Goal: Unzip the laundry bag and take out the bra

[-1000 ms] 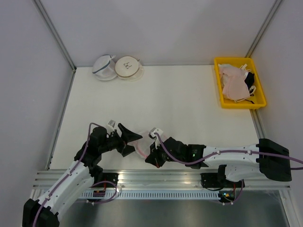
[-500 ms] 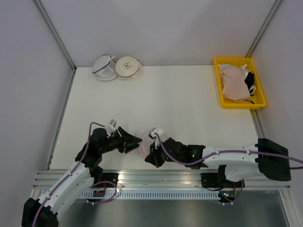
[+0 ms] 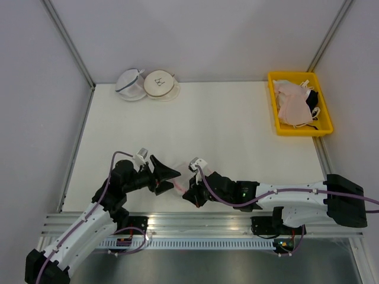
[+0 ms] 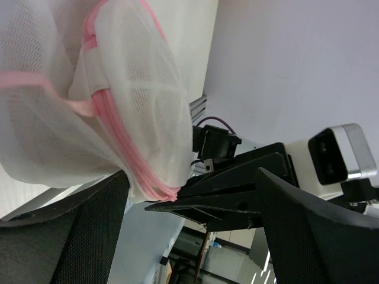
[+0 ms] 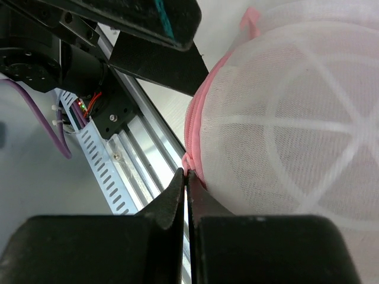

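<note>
Low in the middle of the top view, your right gripper [image 5: 186, 176] pinches the pink edge of the laundry bag [image 5: 284, 130]. Your left gripper [image 3: 173, 180] is wide open beside it.

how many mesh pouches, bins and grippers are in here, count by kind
mesh pouches: 3 (laundry bag, dark-trimmed pouch, beige-rimmed pouch)
yellow bin: 1
grippers: 2 (left gripper, right gripper)
total: 6
The garments piled in the bin overlap too much to count.
</note>
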`<state>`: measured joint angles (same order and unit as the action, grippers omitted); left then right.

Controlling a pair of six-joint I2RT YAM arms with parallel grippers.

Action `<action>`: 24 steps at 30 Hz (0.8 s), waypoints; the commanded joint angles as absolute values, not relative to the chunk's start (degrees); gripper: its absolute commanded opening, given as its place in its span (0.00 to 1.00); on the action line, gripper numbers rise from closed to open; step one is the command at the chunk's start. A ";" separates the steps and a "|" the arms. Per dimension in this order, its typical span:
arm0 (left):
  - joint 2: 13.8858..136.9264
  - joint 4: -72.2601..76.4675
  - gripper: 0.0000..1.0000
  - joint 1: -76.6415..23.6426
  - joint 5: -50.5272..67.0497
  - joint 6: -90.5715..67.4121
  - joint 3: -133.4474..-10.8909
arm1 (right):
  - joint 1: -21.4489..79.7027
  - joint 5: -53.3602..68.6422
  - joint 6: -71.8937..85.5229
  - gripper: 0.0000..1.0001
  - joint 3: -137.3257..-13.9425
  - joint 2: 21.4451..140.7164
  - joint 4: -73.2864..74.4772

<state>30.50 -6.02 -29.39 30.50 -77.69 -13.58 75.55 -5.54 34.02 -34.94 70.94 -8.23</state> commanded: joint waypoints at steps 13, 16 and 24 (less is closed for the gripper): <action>43.67 4.38 0.70 -39.90 24.96 -77.96 -18.55 | 75.85 -7.56 32.34 0.00 -34.89 69.00 -10.63; 47.54 9.22 0.43 -41.04 24.87 -79.09 -17.84 | 75.94 -7.56 32.26 0.00 -34.98 68.64 -10.63; 47.38 8.80 0.17 -41.31 22.15 -79.37 -16.87 | 75.94 -9.05 32.17 0.00 -34.19 65.74 -8.44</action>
<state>48.51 6.79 -41.01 25.26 -78.87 -16.01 75.53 -7.68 32.86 -34.57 67.90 -7.88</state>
